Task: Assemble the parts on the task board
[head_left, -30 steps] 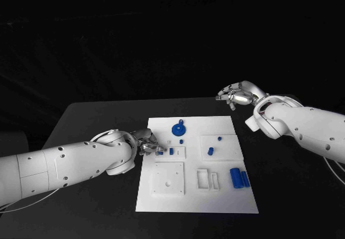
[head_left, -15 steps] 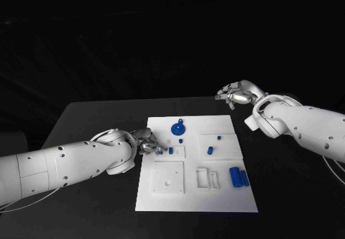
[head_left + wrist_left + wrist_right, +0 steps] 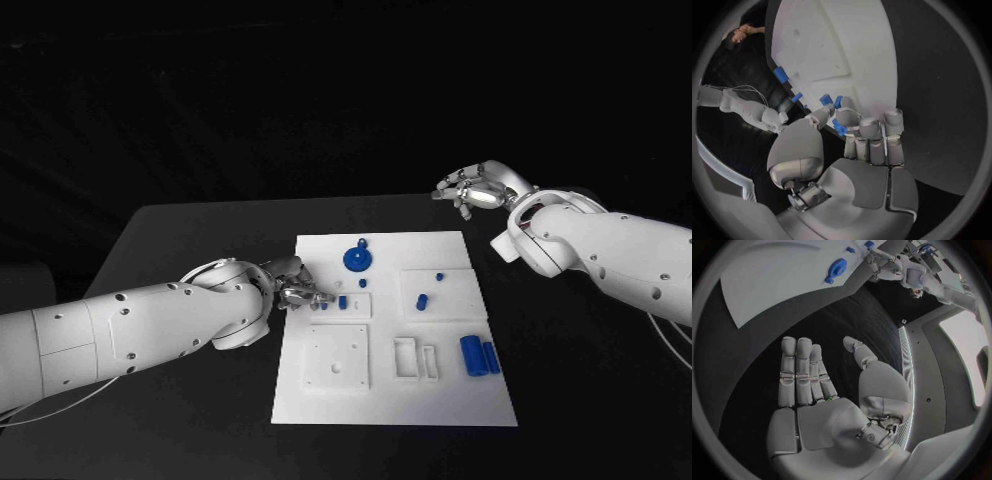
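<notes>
The white task board (image 3: 433, 405) lies mid-table. On it are a blue disc with a knob (image 3: 359, 262), two small blue pegs (image 3: 421, 301) and a pair of blue cylinders (image 3: 472, 355). My left hand (image 3: 296, 290) hovers at the board's left edge with its fingers curled in. It holds nothing between thumb and fingers (image 3: 870, 135), above two short blue pieces (image 3: 342, 301). My right hand (image 3: 476, 188) hangs raised beyond the board's far right corner. Its fingers (image 3: 798, 370) are partly curled and close together, holding nothing.
A white square block (image 3: 338, 360) and a white rectangular frame (image 3: 411, 360) sit on the board's near half. Black tabletop (image 3: 188, 240) surrounds the board on all sides. From the right wrist, the board (image 3: 773, 275) and the blue disc (image 3: 836, 270) lie well away from the hand.
The left hand has shifted very slightly at the board's left edge, still curled above the small blue pieces. The right arm has not moved.
</notes>
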Tool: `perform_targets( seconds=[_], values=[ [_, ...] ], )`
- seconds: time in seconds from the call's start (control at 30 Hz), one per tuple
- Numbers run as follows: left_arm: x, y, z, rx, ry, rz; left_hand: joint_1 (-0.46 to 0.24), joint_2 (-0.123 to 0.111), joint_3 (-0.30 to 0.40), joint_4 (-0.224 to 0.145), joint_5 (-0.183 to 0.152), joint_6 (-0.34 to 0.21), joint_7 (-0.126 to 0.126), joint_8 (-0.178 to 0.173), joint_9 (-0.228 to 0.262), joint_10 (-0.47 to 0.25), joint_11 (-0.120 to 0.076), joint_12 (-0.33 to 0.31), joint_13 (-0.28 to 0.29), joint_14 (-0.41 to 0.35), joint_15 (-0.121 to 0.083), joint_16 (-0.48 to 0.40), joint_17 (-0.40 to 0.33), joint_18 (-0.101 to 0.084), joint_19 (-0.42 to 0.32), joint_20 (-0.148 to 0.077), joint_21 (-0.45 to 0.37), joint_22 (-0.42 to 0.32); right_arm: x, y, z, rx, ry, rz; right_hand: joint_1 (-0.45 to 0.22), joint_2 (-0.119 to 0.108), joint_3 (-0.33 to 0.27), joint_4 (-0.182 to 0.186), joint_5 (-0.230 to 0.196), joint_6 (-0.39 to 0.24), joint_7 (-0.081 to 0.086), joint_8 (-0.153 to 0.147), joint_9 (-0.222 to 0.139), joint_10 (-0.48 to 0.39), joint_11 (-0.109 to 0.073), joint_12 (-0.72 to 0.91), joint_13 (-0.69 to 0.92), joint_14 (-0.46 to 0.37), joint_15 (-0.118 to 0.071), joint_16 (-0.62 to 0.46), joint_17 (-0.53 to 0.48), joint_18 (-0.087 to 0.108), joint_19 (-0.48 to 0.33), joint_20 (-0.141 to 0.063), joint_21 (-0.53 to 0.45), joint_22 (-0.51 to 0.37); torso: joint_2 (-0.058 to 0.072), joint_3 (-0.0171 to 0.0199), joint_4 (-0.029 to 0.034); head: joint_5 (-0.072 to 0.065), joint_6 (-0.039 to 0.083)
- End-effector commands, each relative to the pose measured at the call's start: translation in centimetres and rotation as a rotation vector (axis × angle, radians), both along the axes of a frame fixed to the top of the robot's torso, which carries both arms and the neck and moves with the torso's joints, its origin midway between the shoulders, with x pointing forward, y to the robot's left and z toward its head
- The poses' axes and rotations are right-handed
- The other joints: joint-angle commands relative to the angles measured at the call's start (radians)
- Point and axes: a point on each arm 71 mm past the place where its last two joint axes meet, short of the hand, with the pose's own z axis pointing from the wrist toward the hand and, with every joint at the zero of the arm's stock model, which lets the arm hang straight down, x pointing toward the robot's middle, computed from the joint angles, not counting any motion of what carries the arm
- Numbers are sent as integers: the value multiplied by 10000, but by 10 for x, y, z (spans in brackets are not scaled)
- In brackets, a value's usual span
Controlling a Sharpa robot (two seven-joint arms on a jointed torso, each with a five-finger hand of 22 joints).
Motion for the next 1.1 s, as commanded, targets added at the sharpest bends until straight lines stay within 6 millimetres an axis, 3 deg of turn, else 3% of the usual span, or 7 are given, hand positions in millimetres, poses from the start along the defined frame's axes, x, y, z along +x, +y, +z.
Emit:
perform_targets(
  seconds=[0.03,0.23,0.5,0.6,0.77,0.83,1.1],
  values=[
    [0,0,3,-704,-50,399,-20,-216,17,142,-44,-89,24,26,14,-98,-2,34,-25,-60,-73,35,-23,133,24,-1336,29,9,0,1,1,56,-50,34,-93,33,-27,29,49,11,60,46,-13,-71,-32,57,-11,-51,-4,34,-7,450,67,16,-38,16,0,1,-2,-5,16],
    [3,0,10,-2002,-508,1137,36,-589,-69,566,-51,-1850,459,-840,-290,-260,363,-271,-207,-249,116,-292,-209,138,-69,-1307,-96,-67,0,2,-2,67,-1,47,-91,37,-26,27,48,9,60,46,-14,-72,-32,59,-14,-51,-4,35,-7,450,69,15,-40,18,9,-16,-6,-112,157],
    [14,4,28,-5044,-1452,1438,438,-546,-291,565,-38,-2354,640,-1000,-385,-424,535,-554,-346,-362,299,-541,-348,103,-216,-1259,-252,-143,0,4,-3,94,35,85,-85,40,-23,21,43,5,60,46,-16,-74,-32,62,-18,-51,-4,36,-8,450,71,13,-42,22,7,2,-8,-120,219],
    [19,8,34,-6151,-1996,1662,1310,4,13,65,108,-2625,738,-1075,-420,-985,659,-1030,-556,-778,454,-1010,-572,60,-498,-1197,-487,-227,0,5,-3,137,18,109,-83,44,-22,20,42,4,60,46,-16,-74,-32,63,-19,-51,-4,36,-8,450,71,13,-44,23,4,10,-4,-176,271],
    [28,-3,39,-5789,-2158,-195,2534,841,-198,-2262,1349,-3201,1402,-1349,-701,-2448,1284,-2574,-1273,-2216,1272,-2437,-1302,-546,-1975,-518,-1586,-553,1,10,-6,171,75,200,-46,76,-2,-3,29,10,57,55,-16,-73,-35,74,-29,-51,-6,40,-10,450,76,7,-49,32,5,0,-15,-186,359],
    [29,-7,39,-5379,-2301,-870,3351,1100,282,-3078,1433,-3593,1592,-1676,-936,-3566,1638,-3613,-1758,-2102,1460,-2310,-1263,-475,-1990,-304,-1594,-525,1,11,-6,173,93,220,-41,81,1,-7,26,10,57,56,-17,-74,-35,76,-31,-51,-6,40,-11,450,76,7,-50,34,7,3,-20,-216,396],
    [31,-26,39,-3249,-3159,-3077,3984,739,526,-3558,109,-3346,1757,-2200,-1667,-3359,2125,-6089,-2996,-2365,1883,-2145,-1249,-200,-2053,89,-1476,-264,2,10,-6,172,59,190,147,164,104,-121,-22,15,56,78,-23,-88,-35,105,-70,-61,-6,42,-24,450,77,6,-74,74,3,15,1,-224,447]
  ],
)
